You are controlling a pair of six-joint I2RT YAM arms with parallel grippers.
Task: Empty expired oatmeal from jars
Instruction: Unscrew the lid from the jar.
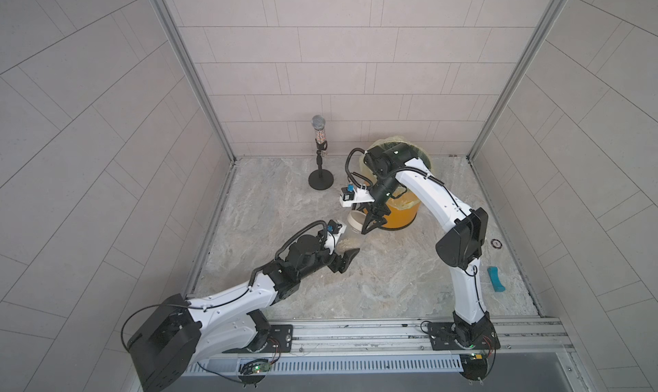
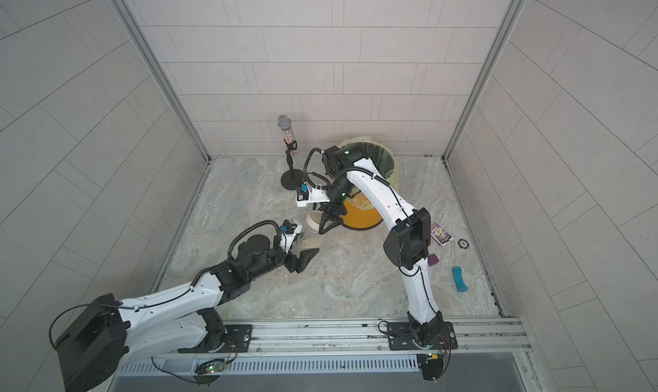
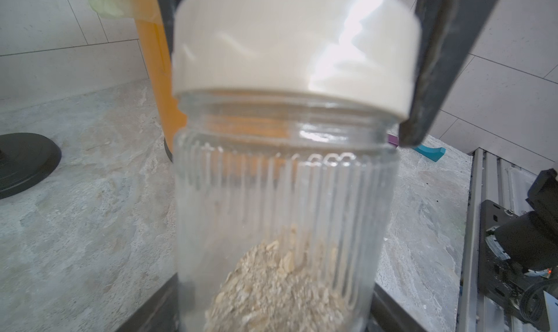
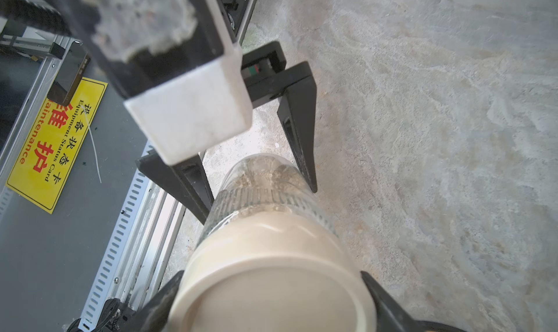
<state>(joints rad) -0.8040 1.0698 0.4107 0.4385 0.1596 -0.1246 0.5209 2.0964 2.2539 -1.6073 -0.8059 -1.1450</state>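
Note:
A clear ribbed jar [image 3: 283,188] with a cream lid [image 3: 293,43] hangs tilted above the table, just left of the bin in both top views. Pale flaky oatmeal [image 3: 271,285] lies in its lower end. My left gripper [image 3: 271,315] is shut on the jar's body [image 1: 350,240], a finger on each side. My right gripper [image 4: 271,300] is shut on the lid [image 4: 271,285], and its fingers [image 3: 437,59] press the lid's rim. In a top view the right gripper [image 1: 373,228] stands over the lid [image 1: 356,220], and the left gripper [image 2: 307,247] reaches in from the front left.
An orange bin [image 1: 398,215] with a yellow-green bag [image 1: 391,144] stands right behind the jar. A microphone stand [image 1: 320,180] is at the back left. A blue piece [image 1: 495,279], a purple block [image 2: 432,259] and a card box [image 2: 440,233] lie at the right.

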